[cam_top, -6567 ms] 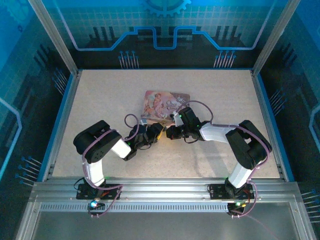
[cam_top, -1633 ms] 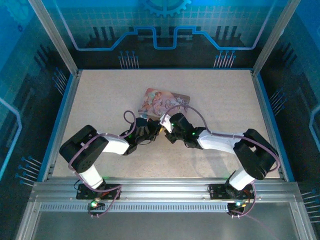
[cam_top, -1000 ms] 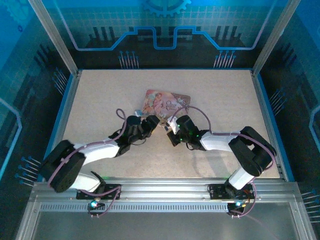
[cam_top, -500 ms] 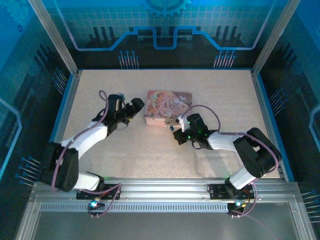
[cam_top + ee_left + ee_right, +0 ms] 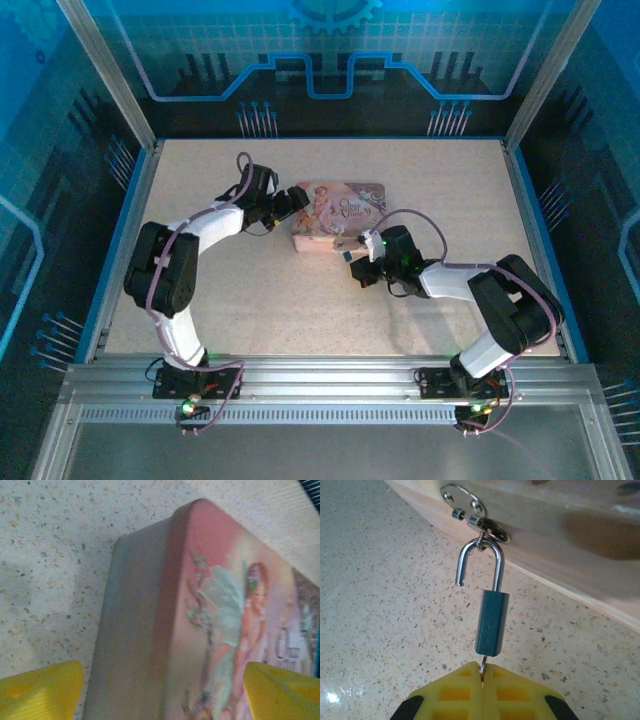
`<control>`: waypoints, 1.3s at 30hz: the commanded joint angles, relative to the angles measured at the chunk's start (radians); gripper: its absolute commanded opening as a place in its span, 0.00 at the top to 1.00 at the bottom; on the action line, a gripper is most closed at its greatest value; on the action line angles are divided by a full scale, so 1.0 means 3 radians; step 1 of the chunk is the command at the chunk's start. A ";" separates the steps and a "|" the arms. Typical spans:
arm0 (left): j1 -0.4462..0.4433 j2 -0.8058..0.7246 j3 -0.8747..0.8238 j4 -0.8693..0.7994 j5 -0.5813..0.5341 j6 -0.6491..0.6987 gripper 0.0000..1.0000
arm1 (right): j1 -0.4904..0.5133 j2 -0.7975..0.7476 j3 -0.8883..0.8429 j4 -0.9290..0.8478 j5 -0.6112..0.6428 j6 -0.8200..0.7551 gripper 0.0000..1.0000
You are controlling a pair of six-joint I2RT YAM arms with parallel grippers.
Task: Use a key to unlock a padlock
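we see padlock [image 5: 490, 622] shackle [image 5: 477, 560] already popped open; right fingers [image 5: 455, 692] pinch key [image 5: 482, 669], left fingers [image 5: 40, 690] spread at tin [image 5: 200, 605]; basically done.

Padlock [image 5: 490, 623] with matt bluish body and shiny metal shackle [image 5: 496, 565], glossy printed tin [image 5: 215, 630], speckled stone-like tabletop [image 5: 380, 605]

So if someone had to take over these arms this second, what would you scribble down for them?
Left gripper: open, fingertips spread at the left end of the pink tin, holding nothing.
Right gripper: shut on the key, which sits in the bottom of the padlock.
Padlock: hangs by its shackle from the hasp on the tin's near side.
Done: shackle has popped open, one end free.
Left: probably unhook the padlock from the hasp, then release the key.
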 commanded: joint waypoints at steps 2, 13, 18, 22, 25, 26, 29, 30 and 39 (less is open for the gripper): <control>0.0027 0.0114 0.0079 -0.0228 0.0012 0.0237 0.19 | -0.0084 -0.0087 -0.0073 -0.0027 -0.0062 0.0073 1.00; -0.0034 -0.0290 -0.0598 -0.0188 -0.0019 0.0268 0.22 | -0.0153 -0.0170 -0.0107 -0.0136 -0.0250 0.0180 1.00; -0.0108 -0.0640 -0.1032 -0.0079 -0.0093 0.0138 0.22 | -0.0202 -0.0166 -0.0165 -0.0125 -0.0446 0.0317 1.00; -0.0129 -0.0891 -0.1311 -0.0033 -0.0173 0.0032 0.22 | -0.0275 -0.0150 -0.0260 0.0010 -0.0654 0.0493 1.00; -0.0129 -0.0988 -0.1429 -0.0013 -0.0190 -0.0008 0.22 | -0.0327 -0.0107 -0.0297 0.0034 -0.0782 0.0582 1.00; -0.0129 -0.1005 -0.1449 -0.0002 -0.0188 -0.0020 0.22 | -0.0344 -0.0082 -0.0302 0.0030 -0.0819 0.0606 1.00; -0.0129 -0.1027 -0.1477 0.0006 -0.0190 -0.0047 0.22 | -0.0388 -0.0013 -0.0310 -0.0003 -0.0910 0.0688 1.00; -0.0129 -0.1035 -0.1481 0.0004 -0.0202 -0.0052 0.22 | -0.0402 0.0006 -0.0317 -0.0016 -0.0921 0.0717 1.00; -0.0129 -0.1093 -0.1531 0.0020 -0.0251 -0.0092 0.21 | -0.0509 -0.0128 -0.0394 -0.0276 -0.0964 0.0690 0.78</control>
